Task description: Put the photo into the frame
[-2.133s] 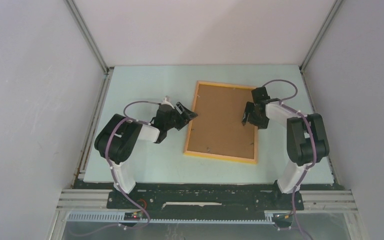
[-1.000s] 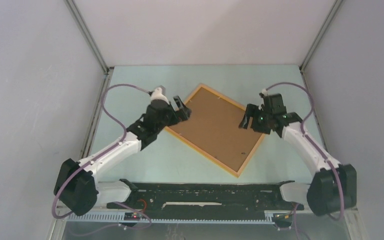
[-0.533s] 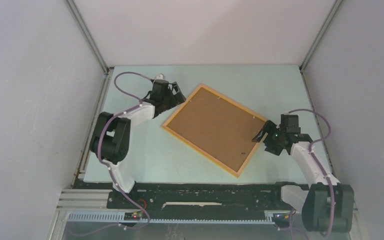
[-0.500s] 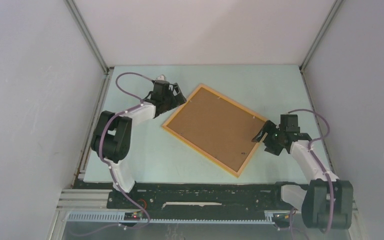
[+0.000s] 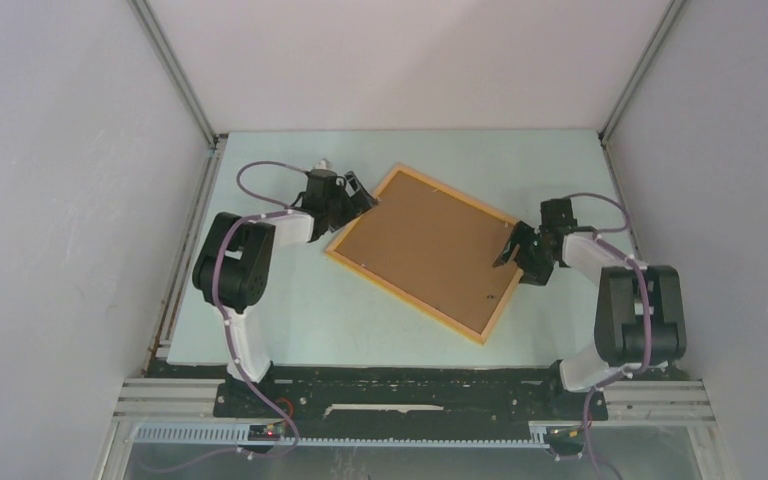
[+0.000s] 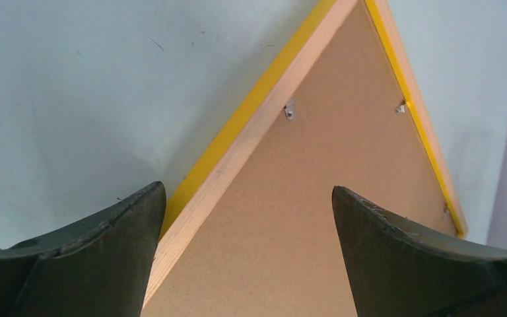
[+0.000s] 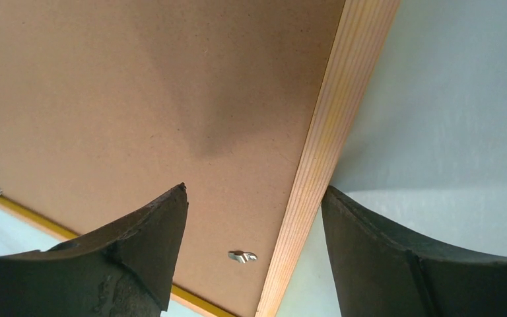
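The frame (image 5: 406, 296) lies face down and askew on the table, its yellow-orange rim around the brown backing board (image 5: 430, 250). The photo is hidden. My left gripper (image 5: 362, 203) is open at the frame's far left edge. In the left wrist view the gripper (image 6: 247, 205) straddles the wooden rim (image 6: 237, 155), one finger over the table and one over the backing board (image 6: 343, 172). My right gripper (image 5: 507, 255) is open at the frame's right edge. In the right wrist view it (image 7: 254, 198) straddles the rim (image 7: 330, 139) above the board (image 7: 138, 99).
The pale green table (image 5: 280, 300) is walled by grey panels on three sides. Small metal tabs (image 6: 290, 113) hold the backing board along the rim, and one (image 7: 243, 256) sits between my right fingers. The arm bases stand at the near edge.
My right arm has folded back and its gripper has come in over the frame's right edge. My left gripper has shifted onto the frame's far left edge. The frame has turned slightly.
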{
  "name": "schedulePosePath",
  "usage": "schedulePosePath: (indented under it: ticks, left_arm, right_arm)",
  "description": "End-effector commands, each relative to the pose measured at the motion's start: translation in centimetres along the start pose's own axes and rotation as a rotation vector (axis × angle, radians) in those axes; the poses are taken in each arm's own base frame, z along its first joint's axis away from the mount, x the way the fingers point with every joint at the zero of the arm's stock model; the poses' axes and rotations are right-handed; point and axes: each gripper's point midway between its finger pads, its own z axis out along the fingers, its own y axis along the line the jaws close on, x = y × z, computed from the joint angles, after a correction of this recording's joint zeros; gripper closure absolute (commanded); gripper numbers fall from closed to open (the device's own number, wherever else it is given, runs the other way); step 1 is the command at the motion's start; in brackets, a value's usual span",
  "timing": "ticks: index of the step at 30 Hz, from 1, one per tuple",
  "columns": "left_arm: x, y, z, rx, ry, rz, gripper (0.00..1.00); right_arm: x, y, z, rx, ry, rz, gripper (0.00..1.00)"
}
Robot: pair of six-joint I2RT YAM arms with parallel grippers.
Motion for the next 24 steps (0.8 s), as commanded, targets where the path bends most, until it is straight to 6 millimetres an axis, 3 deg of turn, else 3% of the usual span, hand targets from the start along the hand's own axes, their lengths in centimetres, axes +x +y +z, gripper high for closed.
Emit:
schedulePosePath:
  ticks: [1, 4, 8, 13, 18, 24]
  left_arm:
    - [2.3, -2.9, -1.5, 0.157, 0.044, -0.122, 0.05]
    - [2.8, -3.3, -2.5, 0.192, 0.041, -0.155, 0.05]
    - [4.8, -3.1, -4.4, 0.213, 0.022, -0.174, 0.05]
    - [5.3, -1.9, -5.6, 0.186, -0.012, -0.204, 0.06]
    - [5.1, -0.7, -5.4, 0.154, -0.037, -0.234, 0.06]
    - [4.9, -0.3, -5.6, 0.143, -0.055, -0.238, 0.06]
  right_arm:
    - [-4.5, 4.8, 0.3, -0.078, -0.076, -0.120, 0.20]
    - [-6.0, 5.5, 0.7, -0.056, -0.086, -0.149, 0.20]
    - [-6.3, 6.0, 1.5, -0.037, -0.051, -0.179, 0.20]
    - [-6.8, 3.0, 0.4, 0.108, -0.083, -0.120, 0.18]
    - [-3.7, 1.8, -1.4, 0.142, -0.060, -0.071, 0.16]
    - [-0.2, 0.3, -2.0, 0.171, -0.034, -0.055, 0.16]
